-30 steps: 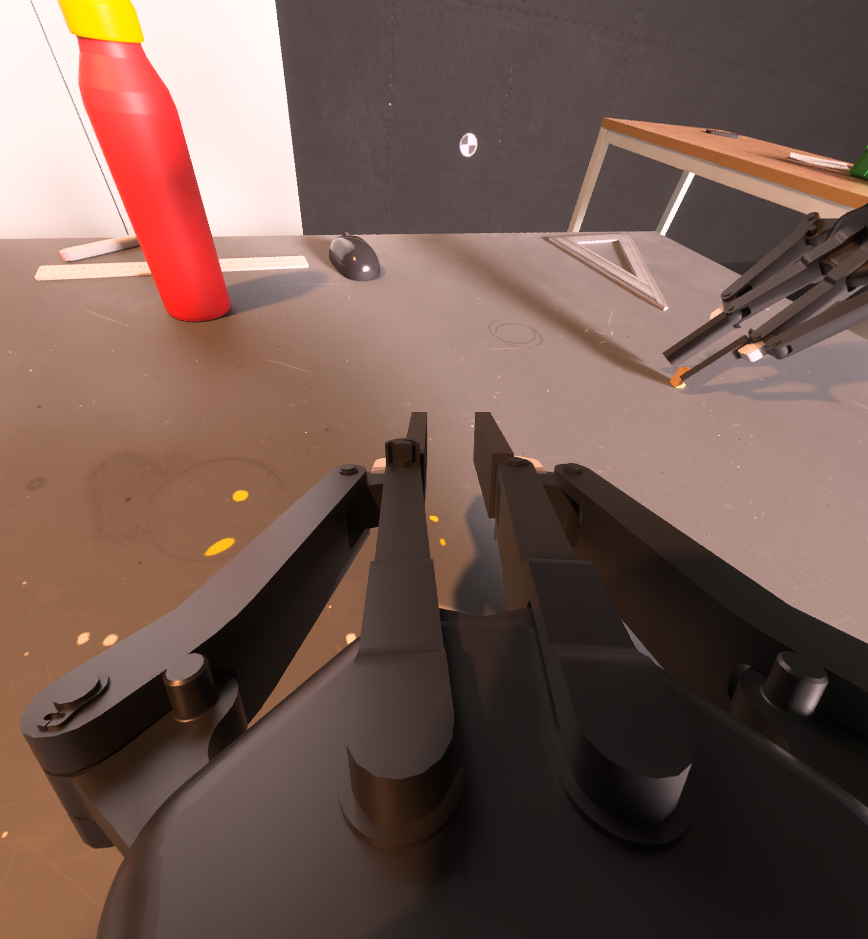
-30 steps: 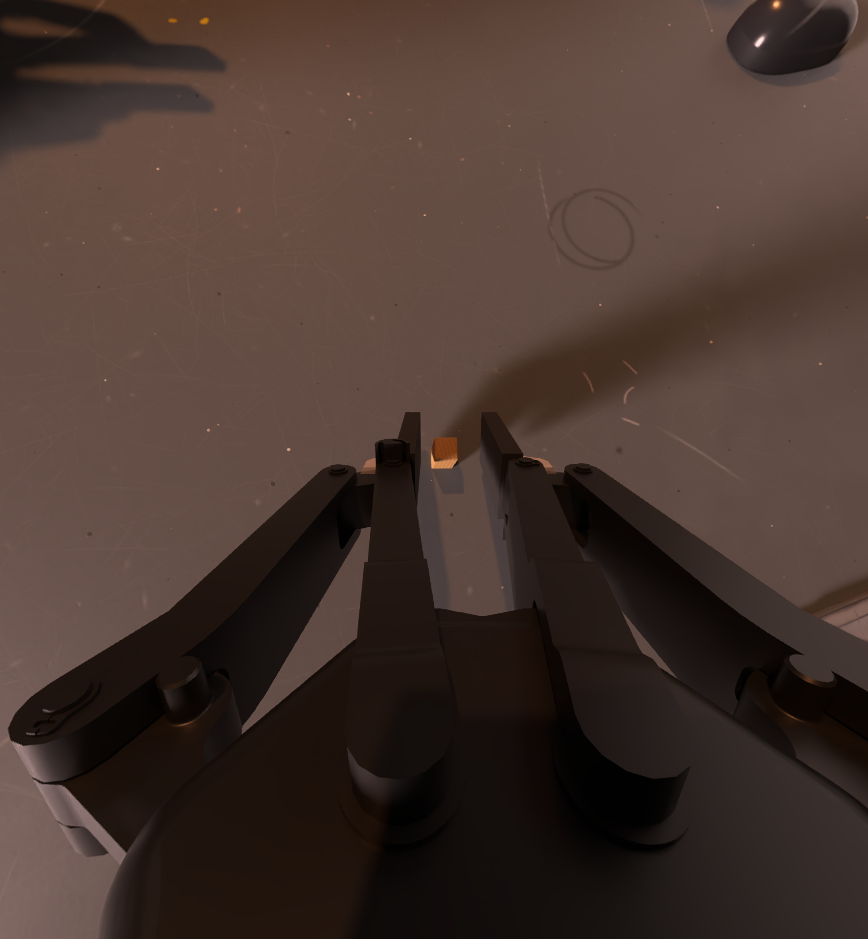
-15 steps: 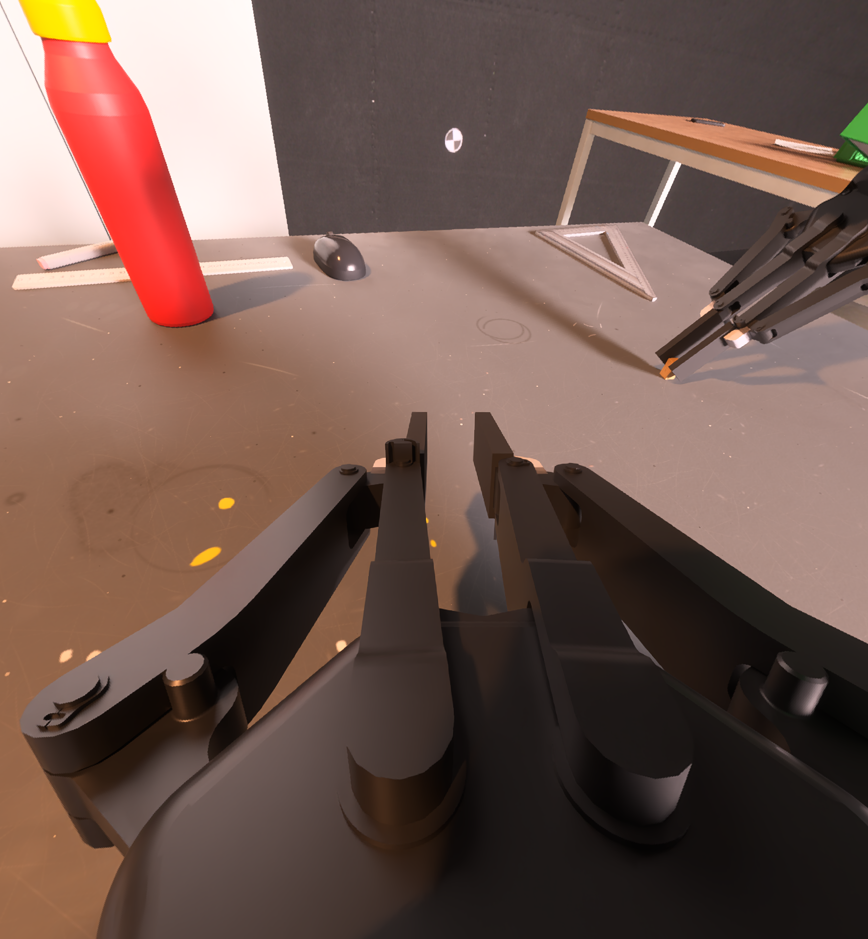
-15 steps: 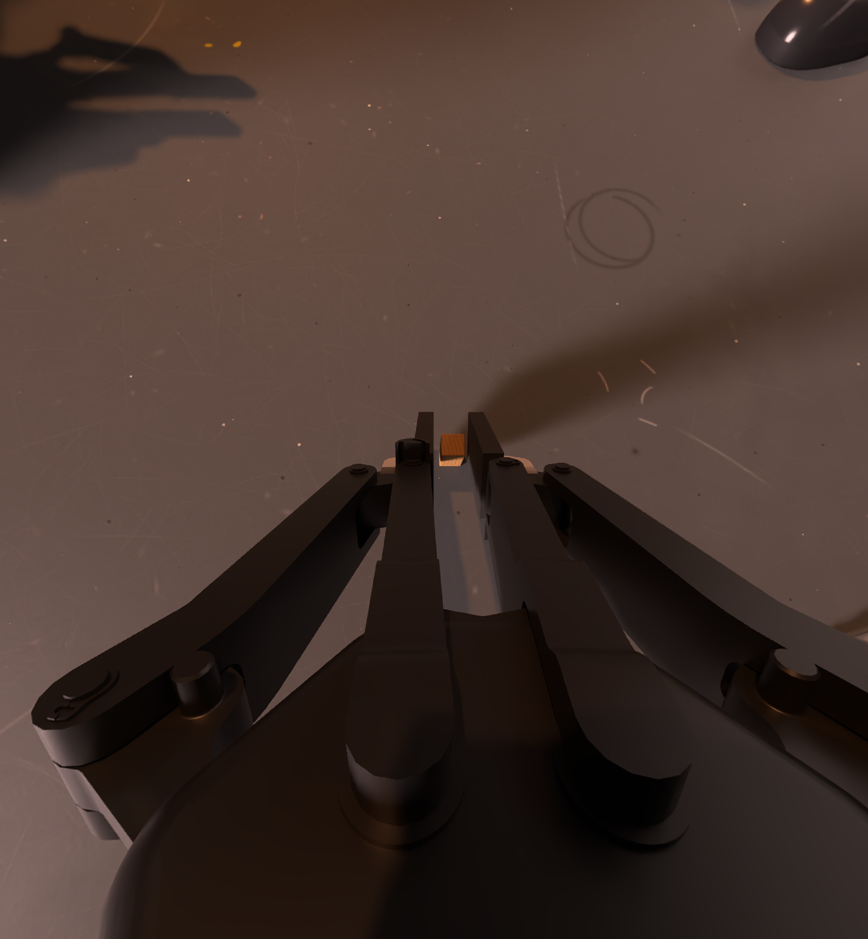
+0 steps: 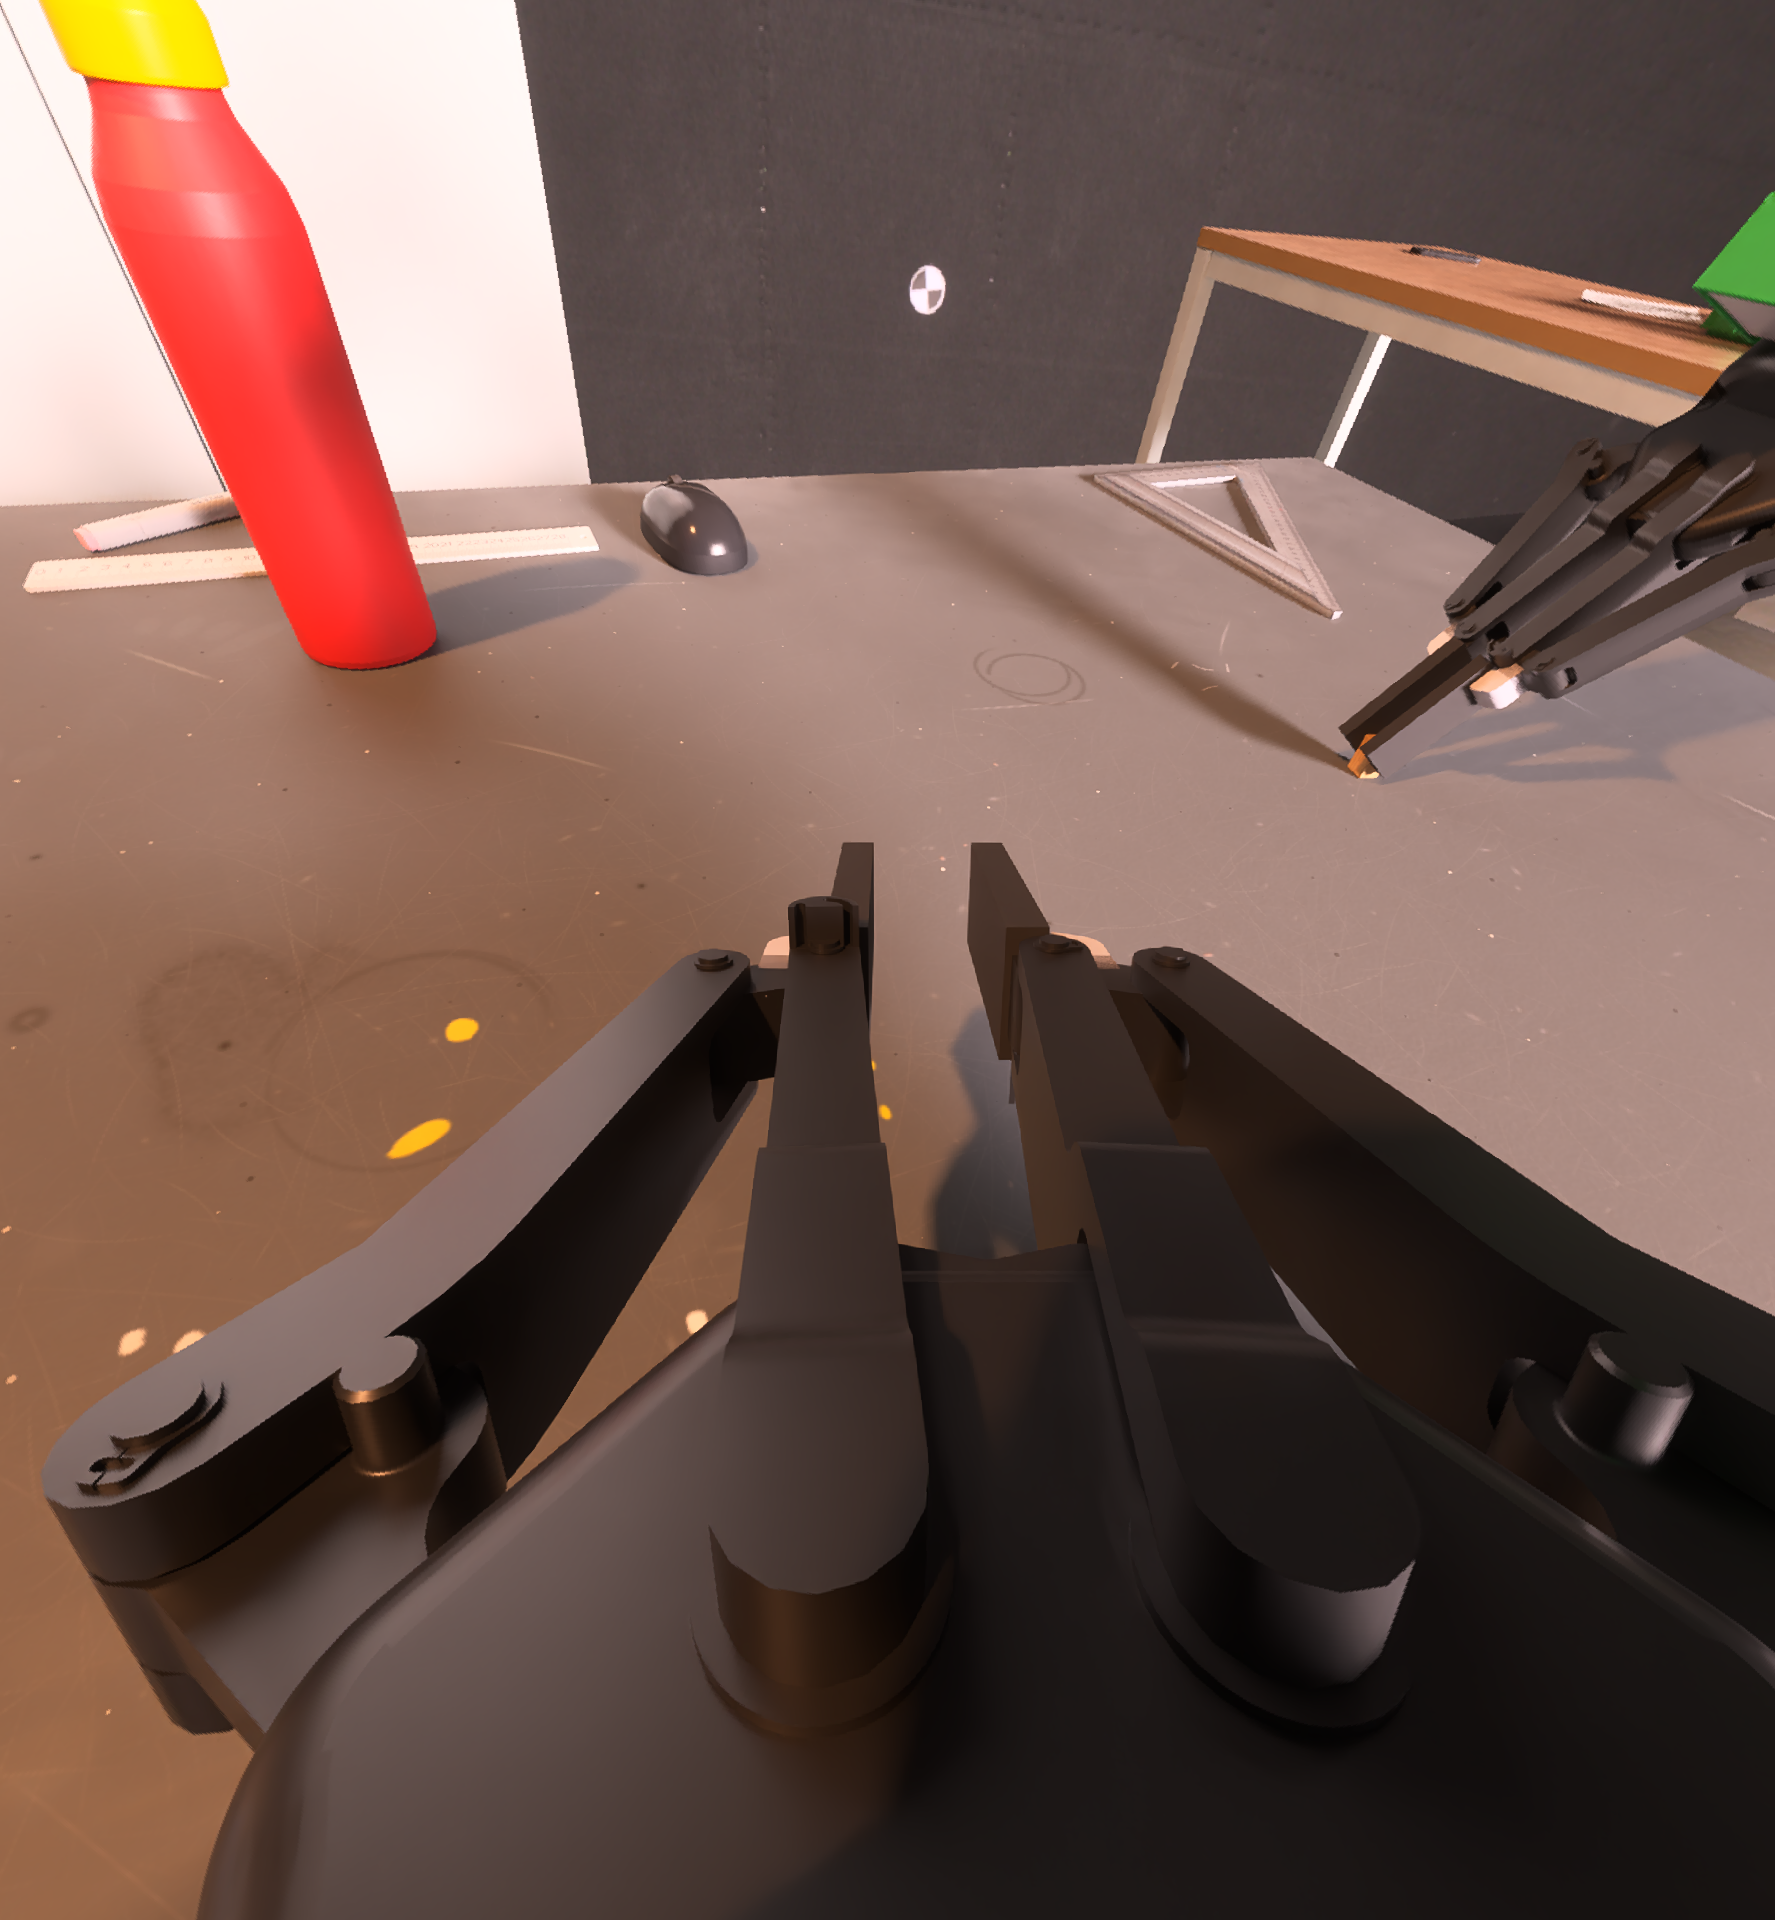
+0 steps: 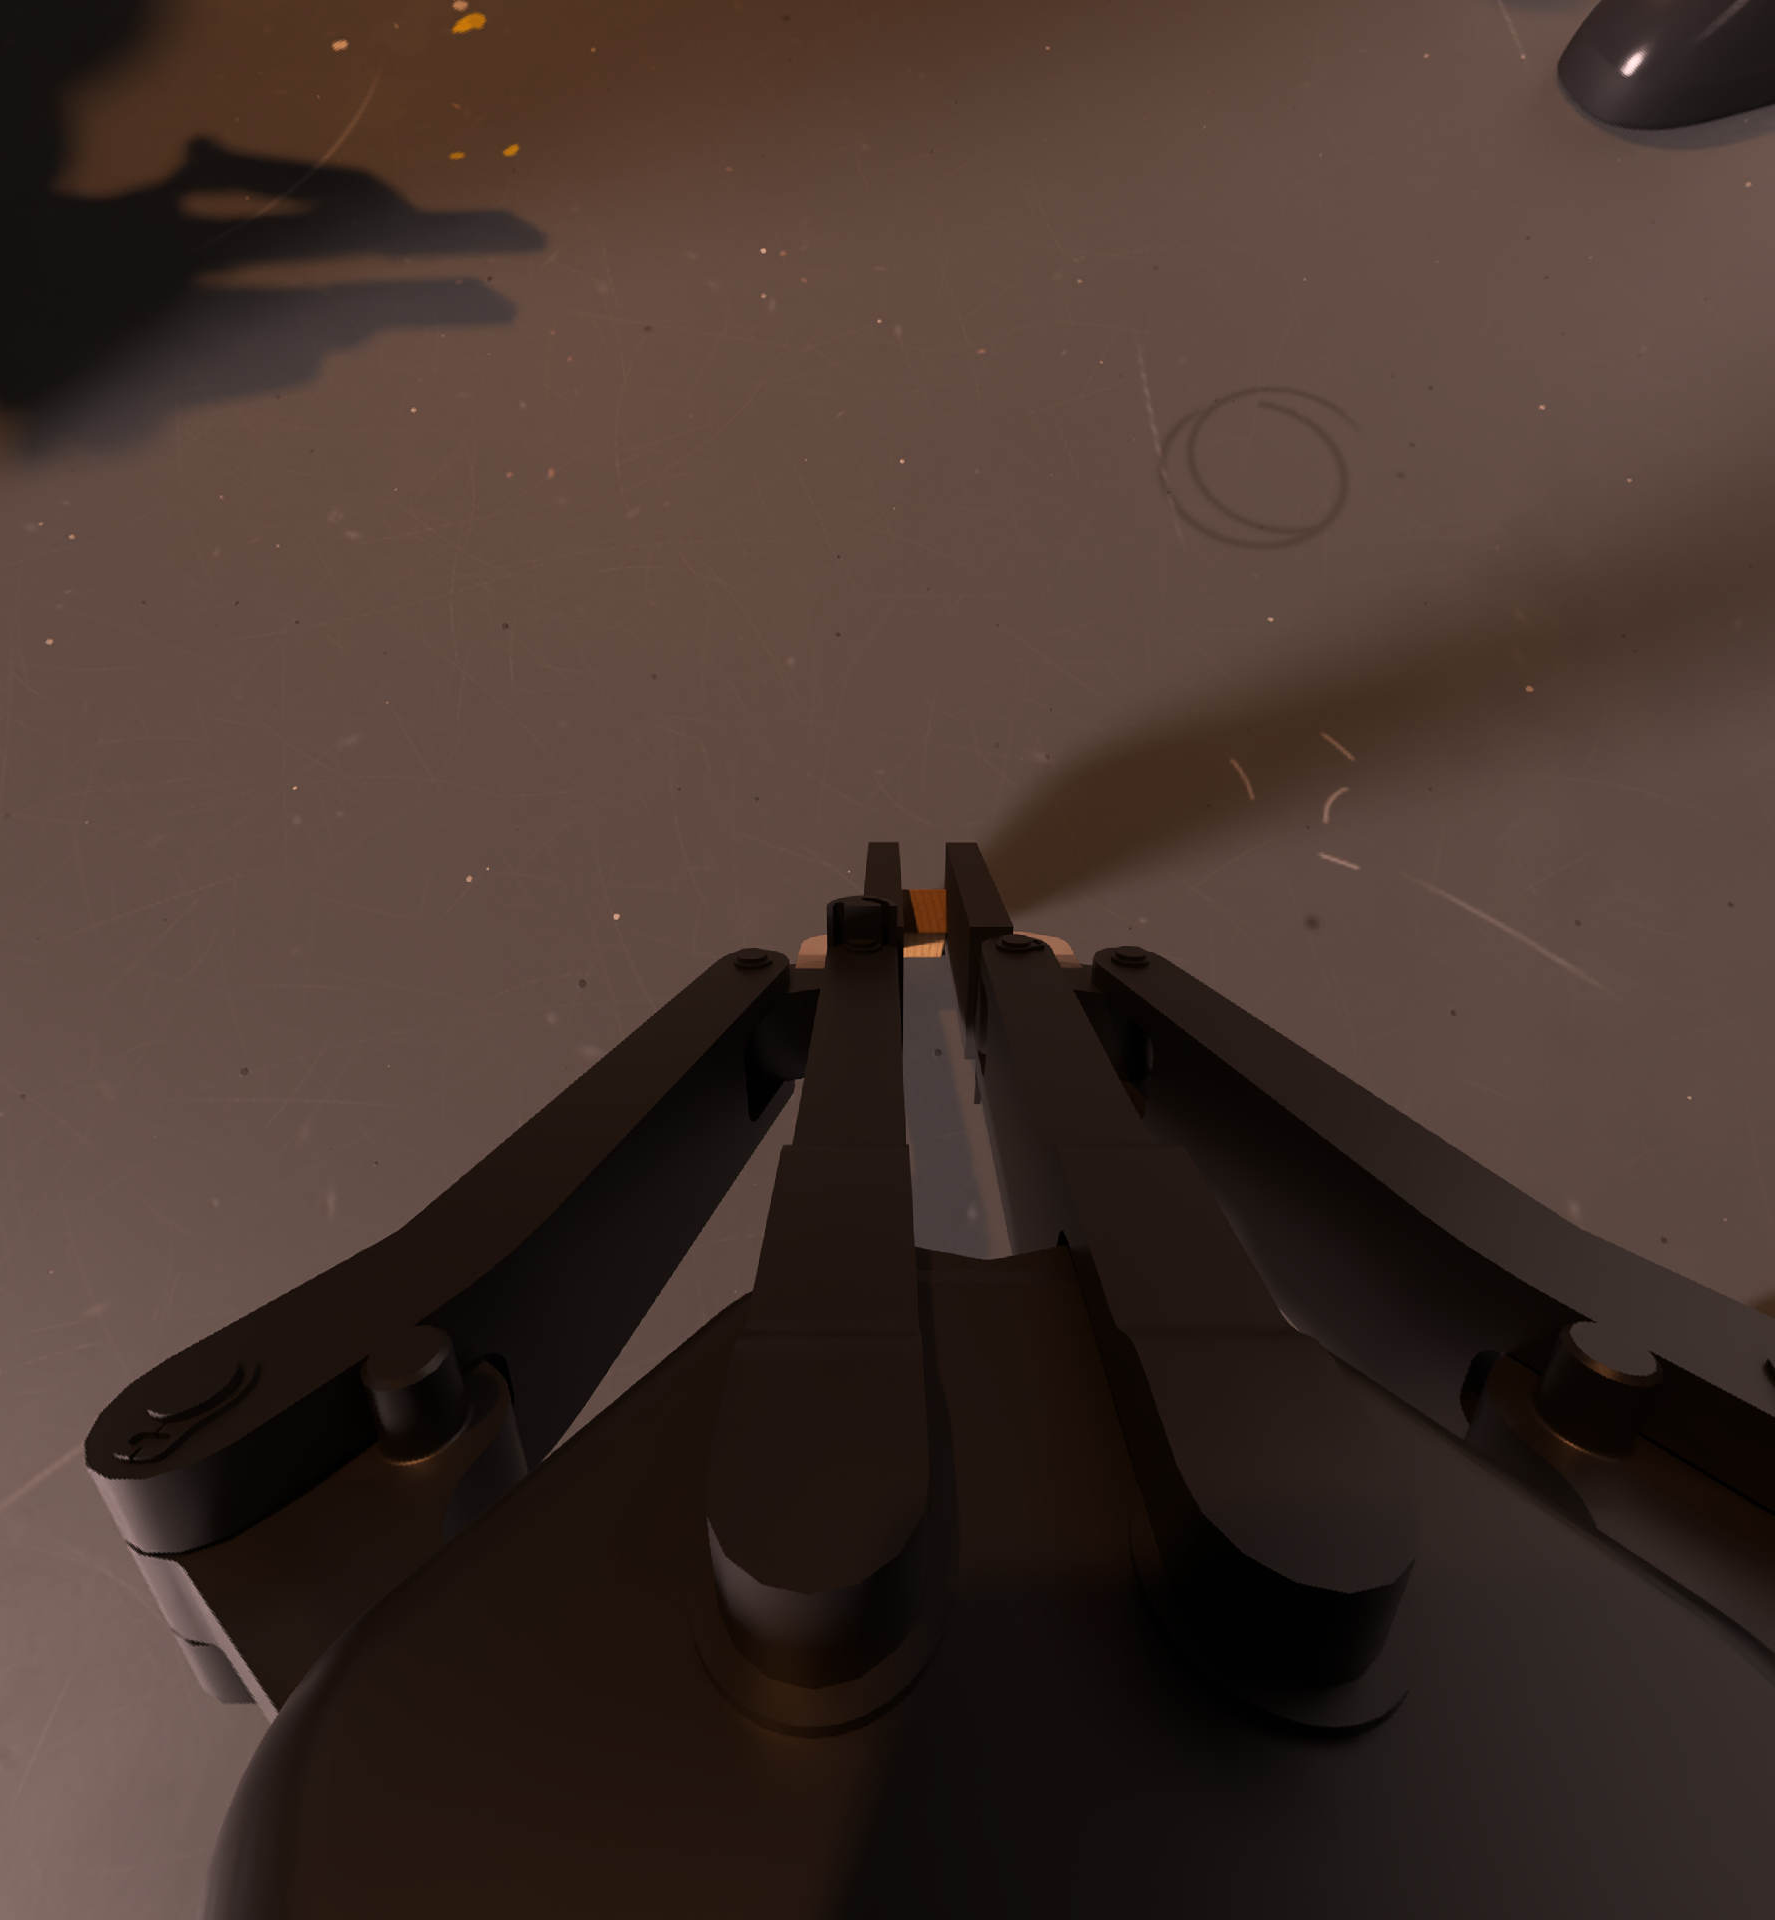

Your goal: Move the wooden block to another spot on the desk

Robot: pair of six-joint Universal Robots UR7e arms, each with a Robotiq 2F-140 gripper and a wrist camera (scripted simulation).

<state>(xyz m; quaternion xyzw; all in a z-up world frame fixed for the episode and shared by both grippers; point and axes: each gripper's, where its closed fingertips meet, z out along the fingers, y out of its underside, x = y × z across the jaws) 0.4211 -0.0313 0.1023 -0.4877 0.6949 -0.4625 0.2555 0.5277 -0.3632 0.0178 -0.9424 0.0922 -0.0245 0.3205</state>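
Note:
The small wooden block sits between the tips of my right gripper, whose fingers are closed against its two sides, low at the desk surface. In the left wrist view the same block shows as an orange speck at the tips of the right gripper, far right on the desk. My left gripper hovers over the middle of the desk with a narrow gap between its fingers and nothing in it.
A tall red bottle with a yellow cap stands at the back left, with a ruler behind it. A dark computer mouse and a triangular set square lie at the back. A wooden side table stands beyond the desk's right edge.
My right gripper's fingers have closed from an open stance onto the wooden block. The left gripper has shifted slightly, so the scene has slid a little in its view.

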